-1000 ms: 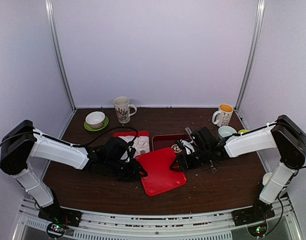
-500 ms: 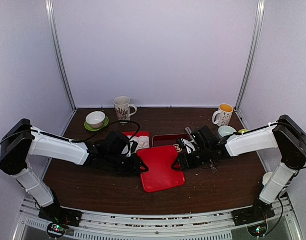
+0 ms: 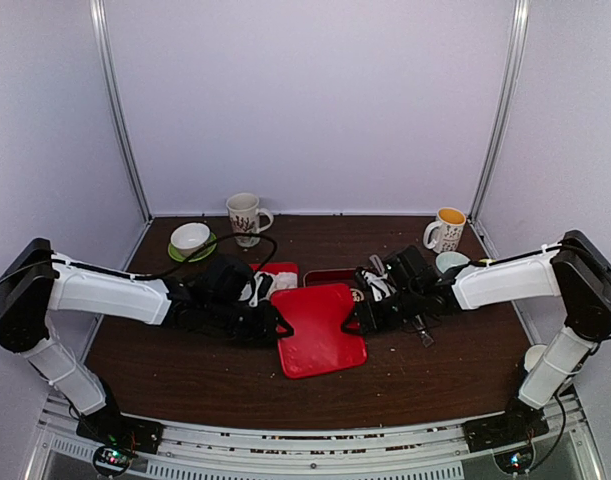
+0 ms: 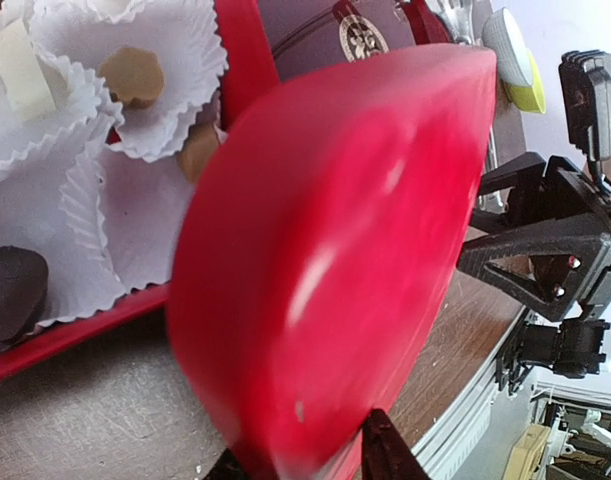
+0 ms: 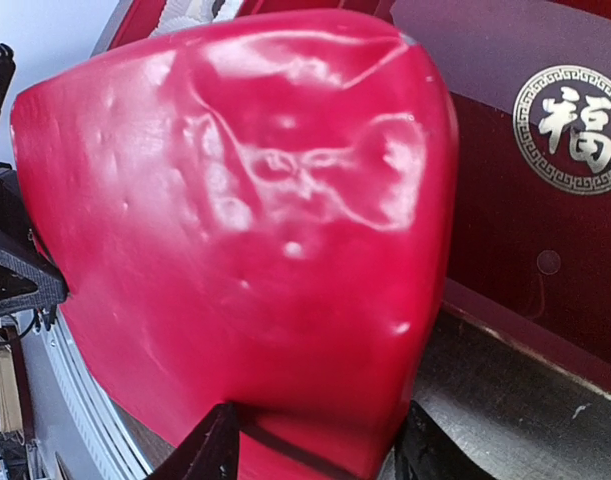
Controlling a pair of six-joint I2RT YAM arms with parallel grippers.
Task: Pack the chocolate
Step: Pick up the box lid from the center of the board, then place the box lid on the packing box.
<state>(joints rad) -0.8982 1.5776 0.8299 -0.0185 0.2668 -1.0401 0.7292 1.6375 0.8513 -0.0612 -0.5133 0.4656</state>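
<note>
Where the two arms meet over the middle of the dark wood-grain table (image 3: 185, 380), a red lid (image 3: 320, 330) hangs between them. It is glossy, thin, rounded at the corners and dented in shallow dimples. Its long axis runs from the near edge toward the back.

The left gripper (image 3: 277, 328) is clamped on the lid's left edge. The wrist view shows the dark fingers on either side of the rim.

The right gripper (image 3: 357, 322) is pinched on the right edge in the same way.

Behind the lid on the left is the red box (image 3: 285, 267), lined with white fluted paper cups (image 4: 175, 40). To its right lies a flat dark red panel (image 3: 330, 277) with a round gold emblem (image 5: 575, 115).

At the back edge stand a patterned mug (image 3: 245, 218) and a mug with a yellow inside (image 3: 447, 231). Back left, a white bowl (image 3: 190, 238) sits on a green saucer (image 3: 175, 253).

The chocolate (image 4: 133, 75) is in the box's paper cups, seen only from the left wrist:
- A cream-white bar (image 4: 15, 65) is oblong, its long axis running up the frame with a slight lean to the left.
- A tan lump (image 4: 133, 75) is squat and faceted, with no clear heading.
- A second tan lump (image 4: 197, 150) is half hidden by the lid.
- A dark brown lump (image 4: 10, 290) is smooth and rounded, and cut off by the frame edge.
</note>
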